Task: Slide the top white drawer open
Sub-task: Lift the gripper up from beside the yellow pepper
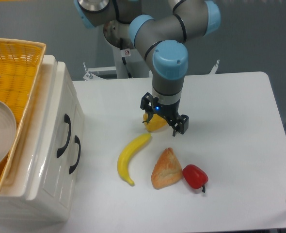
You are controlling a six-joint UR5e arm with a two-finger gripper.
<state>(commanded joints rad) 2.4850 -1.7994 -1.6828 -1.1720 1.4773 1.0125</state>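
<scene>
Banana (131,157) right of top white drawer (60,127); bread (166,168) beside.

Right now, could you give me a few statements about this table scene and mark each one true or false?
1. The gripper holds the top drawer's handle. False: it hangs open above the yellow pepper, away from the cabinet.
2. The top drawer is shut. True.
3. The banana lies between the cabinet and the bread. True.
4. The red pepper sits in the basket. False: it lies on the table, touching the bread.
5. The basket rests on top of the cabinet. True.
</scene>
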